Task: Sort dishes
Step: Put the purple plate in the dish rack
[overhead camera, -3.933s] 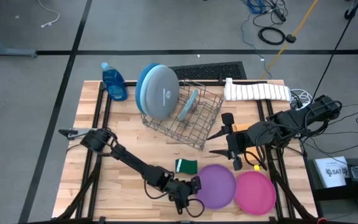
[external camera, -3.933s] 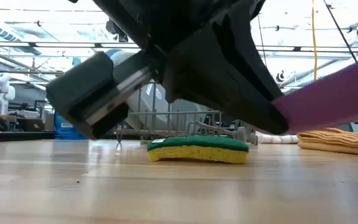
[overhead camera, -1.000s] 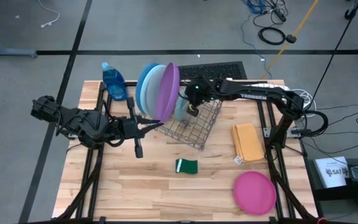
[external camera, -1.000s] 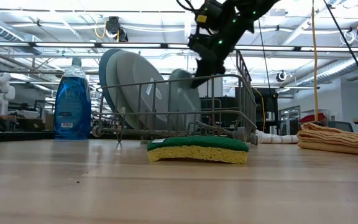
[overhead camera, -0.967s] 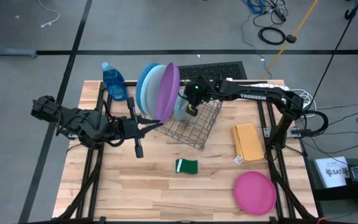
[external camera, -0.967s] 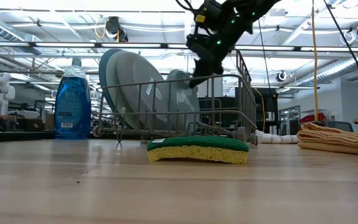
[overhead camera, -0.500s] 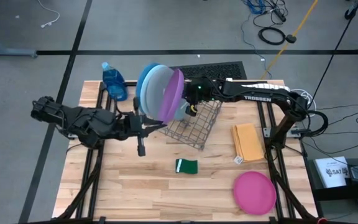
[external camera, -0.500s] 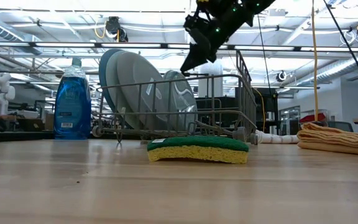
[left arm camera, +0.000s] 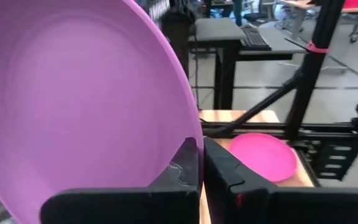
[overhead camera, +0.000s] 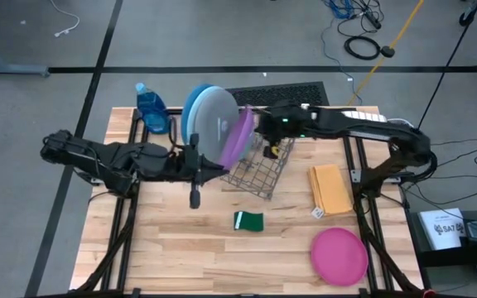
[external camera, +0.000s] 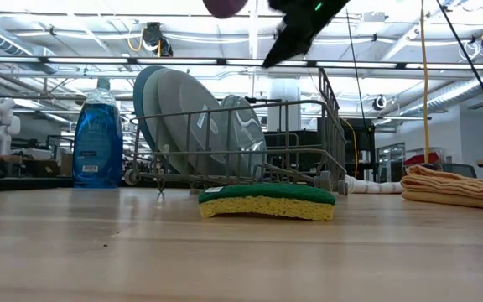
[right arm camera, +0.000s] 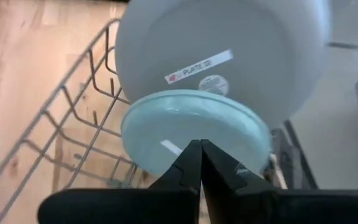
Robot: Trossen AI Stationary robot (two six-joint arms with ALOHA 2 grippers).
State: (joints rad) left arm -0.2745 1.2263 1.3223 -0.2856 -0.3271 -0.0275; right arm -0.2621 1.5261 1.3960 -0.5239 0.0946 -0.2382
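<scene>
My left gripper (overhead camera: 222, 165) reaches in from the table's left, shut on the purple plate (overhead camera: 240, 136), above the grey wire rack (overhead camera: 262, 170). In the rack the large deep-blue plate (external camera: 140, 94) and the large pale-blue plate (right arm camera: 229, 50) stand on edge at its left end, with the teal plate (right arm camera: 197, 132) just to the right of them. My right gripper (right arm camera: 200, 153) hovers shut above the teal plate, touching nothing. The pink plate (overhead camera: 338, 256) lies flat near the table's front right corner. My left gripper pinches the purple plate's rim (left arm camera: 193, 127) between its two fingers (left arm camera: 182, 168). The fingers come nearly level from the table's left. The plate stands on edge, tilted, lifted clear over the rack's left part.
A blue soap bottle (overhead camera: 151, 108) stands at the far left. The green sponge (overhead camera: 248, 221) lies on the bare wood in front of the rack. A folded orange cloth (overhead camera: 330, 189) and a white towel (overhead camera: 350, 120) lie right of the rack.
My left gripper has carried the purple plate up and toward the table's back, over the rack, rolling so the plate now tilts. My right gripper, now shut, has come down and moved in over the teal plate from the right.
</scene>
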